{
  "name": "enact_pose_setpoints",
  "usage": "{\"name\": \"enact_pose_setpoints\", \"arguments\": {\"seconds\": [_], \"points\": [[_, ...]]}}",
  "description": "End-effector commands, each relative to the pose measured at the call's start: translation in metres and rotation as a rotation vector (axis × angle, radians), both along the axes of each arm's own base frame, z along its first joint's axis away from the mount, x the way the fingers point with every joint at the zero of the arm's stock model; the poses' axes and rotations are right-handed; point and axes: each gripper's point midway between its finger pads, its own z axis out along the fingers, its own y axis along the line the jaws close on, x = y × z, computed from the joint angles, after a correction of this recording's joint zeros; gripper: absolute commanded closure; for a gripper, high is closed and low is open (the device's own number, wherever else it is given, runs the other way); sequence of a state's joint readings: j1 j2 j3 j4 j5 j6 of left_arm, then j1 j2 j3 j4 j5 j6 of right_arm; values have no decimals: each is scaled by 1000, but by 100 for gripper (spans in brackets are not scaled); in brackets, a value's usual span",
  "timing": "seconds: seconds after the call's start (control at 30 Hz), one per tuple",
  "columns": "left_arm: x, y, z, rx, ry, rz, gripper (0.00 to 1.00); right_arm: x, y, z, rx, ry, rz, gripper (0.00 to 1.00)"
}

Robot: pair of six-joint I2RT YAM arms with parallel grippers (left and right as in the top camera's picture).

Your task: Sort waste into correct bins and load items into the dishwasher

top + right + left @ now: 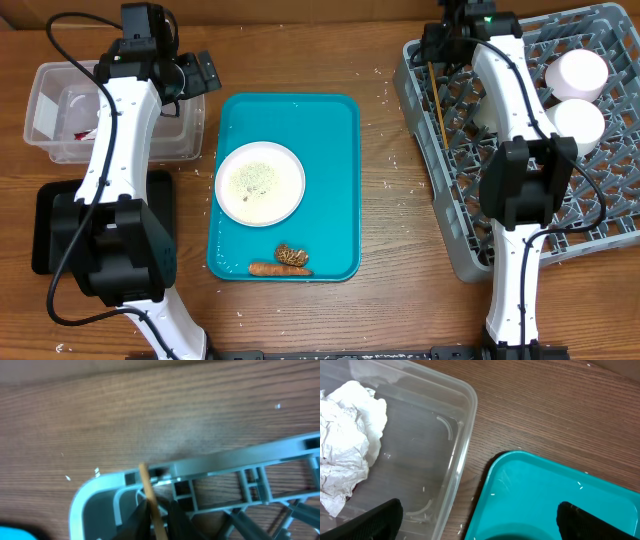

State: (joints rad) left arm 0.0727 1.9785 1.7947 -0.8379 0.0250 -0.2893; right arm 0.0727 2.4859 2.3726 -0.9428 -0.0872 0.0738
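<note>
A thin wooden chopstick (148,487) stands between the fingers of my right gripper (161,519) at the corner of the grey dish rack (95,491). The jaws are parted a little: the stick leans on the left finger, with a slim gap to the right one. From above, the chopstick reaches into the rack (450,225) from the right gripper (446,45). My left gripper (480,527) is wide open and empty, spanning the clear tub's wall (462,445) and the teal tray (545,490). The tub holds crumpled tissue (347,445). A white plate (260,182), a carrot piece (265,268) and a brown lump (292,256) lie on the tray.
Two white cups (578,72) (578,122) stand in the rack's far right part. The black tray (45,225) lies at the left front, partly under the left arm. Rice grains are scattered on the wood round the teal tray (335,150).
</note>
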Motion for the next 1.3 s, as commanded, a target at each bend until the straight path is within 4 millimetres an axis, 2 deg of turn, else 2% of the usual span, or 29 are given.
{"name": "enact_pose_setpoints", "arguments": {"seconds": [0.0, 0.23, 0.37, 0.5, 0.77, 0.97, 1.13, 1.27], "points": [[-1, 0, 12, -3, -25, 12, 0, -4, -1, -24, -2, 49, 3, 83], [-1, 0, 12, -3, -25, 12, 0, -7, -1, -25, -17, 59, 35, 76], [-1, 0, 12, -3, -25, 12, 0, -7, -3, -25, -38, 54, 35, 91], [-1, 0, 12, -3, -25, 12, 0, -5, -10, -20, -71, 41, 14, 93], [-1, 0, 12, -3, -25, 12, 0, -9, -12, 8, -78, 20, 8, 91], [-1, 0, 12, -3, -25, 12, 0, -22, -13, 30, -79, 27, 9, 90], [-1, 0, 12, -3, -25, 12, 0, -33, -14, 39, -106, 45, 51, 84], [-1, 0, 12, -3, -25, 12, 0, -42, -14, 37, -125, 76, 86, 83]]}}
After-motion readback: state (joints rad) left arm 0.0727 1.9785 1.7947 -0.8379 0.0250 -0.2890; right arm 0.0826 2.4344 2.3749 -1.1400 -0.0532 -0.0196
